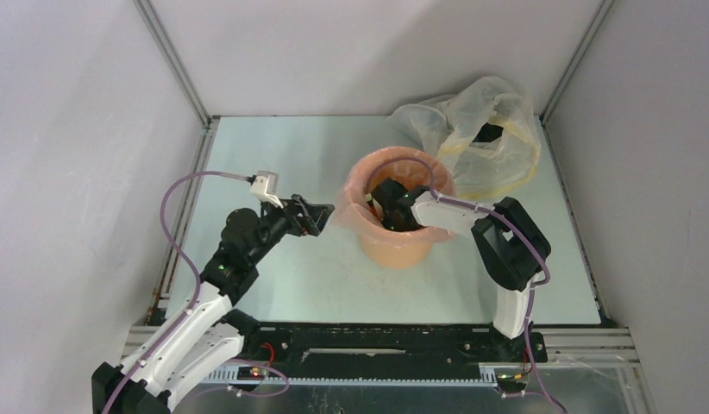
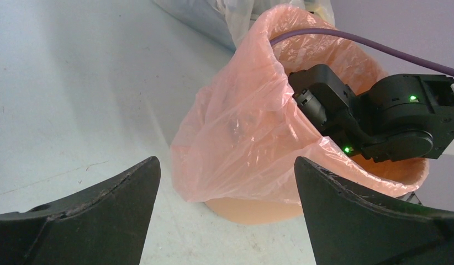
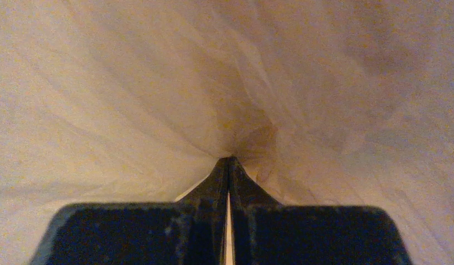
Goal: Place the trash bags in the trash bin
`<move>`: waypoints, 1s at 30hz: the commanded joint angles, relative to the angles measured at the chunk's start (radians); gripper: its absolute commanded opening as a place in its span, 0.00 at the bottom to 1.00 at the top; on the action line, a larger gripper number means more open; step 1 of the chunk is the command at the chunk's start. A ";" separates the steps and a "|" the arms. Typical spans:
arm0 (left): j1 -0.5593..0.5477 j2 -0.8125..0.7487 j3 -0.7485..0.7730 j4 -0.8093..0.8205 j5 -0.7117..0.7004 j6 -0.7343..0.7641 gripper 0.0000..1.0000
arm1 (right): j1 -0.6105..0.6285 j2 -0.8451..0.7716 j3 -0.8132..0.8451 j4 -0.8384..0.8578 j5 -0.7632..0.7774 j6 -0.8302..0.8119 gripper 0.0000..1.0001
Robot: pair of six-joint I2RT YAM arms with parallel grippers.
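The orange trash bin (image 1: 401, 251) stands mid-table. The pale pink trash bag (image 1: 354, 214) lines it, with its edge folded over the rim and hanging down the left wall (image 2: 241, 132). The bin's bare base shows under the film (image 2: 252, 211). My right gripper (image 3: 229, 159) reaches down inside the bin (image 1: 391, 205). Its jaws are shut tip to tip against the bag film (image 3: 158, 99), whose folds run together at the tips. My left gripper (image 1: 322, 216) is open and empty just left of the bin, facing the hanging bag (image 2: 227, 165).
A larger clear yellowish bag (image 1: 485, 138) with dark contents lies at the back right, behind the bin; its edge also shows in the left wrist view (image 2: 214, 16). Enclosure walls stand on the left, back and right. A purple cable (image 2: 368, 47) runs over the bin rim.
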 commanded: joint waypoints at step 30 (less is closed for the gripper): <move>0.000 0.216 0.414 -0.273 0.026 0.100 0.94 | 0.001 -0.593 0.317 -0.216 0.219 0.019 0.22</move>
